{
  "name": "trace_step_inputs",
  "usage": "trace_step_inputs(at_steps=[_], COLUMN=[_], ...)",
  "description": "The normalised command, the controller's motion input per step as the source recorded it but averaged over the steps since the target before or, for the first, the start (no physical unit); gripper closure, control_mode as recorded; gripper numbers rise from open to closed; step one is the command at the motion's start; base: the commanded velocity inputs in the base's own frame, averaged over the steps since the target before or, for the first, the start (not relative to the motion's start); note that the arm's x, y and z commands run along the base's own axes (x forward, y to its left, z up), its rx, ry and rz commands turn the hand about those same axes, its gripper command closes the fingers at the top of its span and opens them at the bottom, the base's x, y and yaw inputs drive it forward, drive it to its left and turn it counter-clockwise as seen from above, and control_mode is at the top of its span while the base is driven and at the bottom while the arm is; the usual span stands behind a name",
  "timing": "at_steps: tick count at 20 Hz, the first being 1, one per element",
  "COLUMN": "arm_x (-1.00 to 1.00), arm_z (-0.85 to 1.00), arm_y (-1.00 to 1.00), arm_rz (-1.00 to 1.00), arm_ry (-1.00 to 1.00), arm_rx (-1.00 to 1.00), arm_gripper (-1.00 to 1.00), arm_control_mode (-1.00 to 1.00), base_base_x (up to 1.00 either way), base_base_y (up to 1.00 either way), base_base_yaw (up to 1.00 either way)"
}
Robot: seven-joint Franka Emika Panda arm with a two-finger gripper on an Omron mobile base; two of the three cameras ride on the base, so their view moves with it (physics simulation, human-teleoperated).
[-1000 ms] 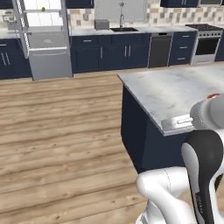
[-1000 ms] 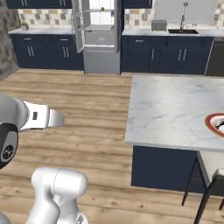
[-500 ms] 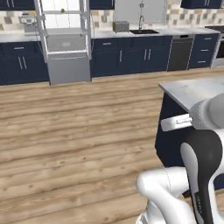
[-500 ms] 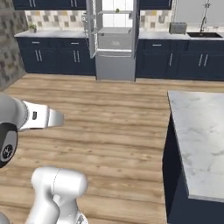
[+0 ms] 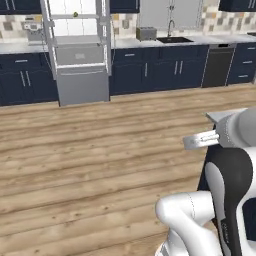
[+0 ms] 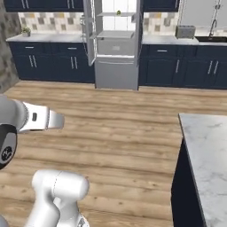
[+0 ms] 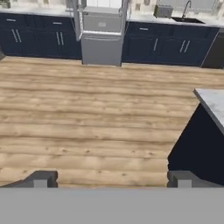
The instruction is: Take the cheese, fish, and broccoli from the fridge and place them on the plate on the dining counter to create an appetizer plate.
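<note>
- gripper wide open, nothing between the two dark tips, raised over bare wood floor
- fridge well ahead across the floor, doors open, white shelves showing
- broccoli a small green lump on an upper fridge shelf, far from gripper
- dining counter marble corner close by on the right
- arm folded near base, hand pointing at fridge

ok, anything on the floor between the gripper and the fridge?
No. In the hand view, only bare wood floor lies between the open gripper and the fridge.
</note>
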Motion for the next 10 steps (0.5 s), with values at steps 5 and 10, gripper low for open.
trace_step_inputs(at_steps=[5,10], arm_x=[0.0,0.0], arm_z=[0.0,0.0], arm_y=[0.0,0.0], arm_rz=[0.0,0.0], arm_ry=[0.0,0.0], arm_rx=[0.0,0.0], arm_gripper=[-1.0,-1.0], arm_control_mode=[1.0,1.0], base_base_x=[1.0,1.0], base_base_y=[0.0,0.06], base_base_yaw=[0.0,-0.03])
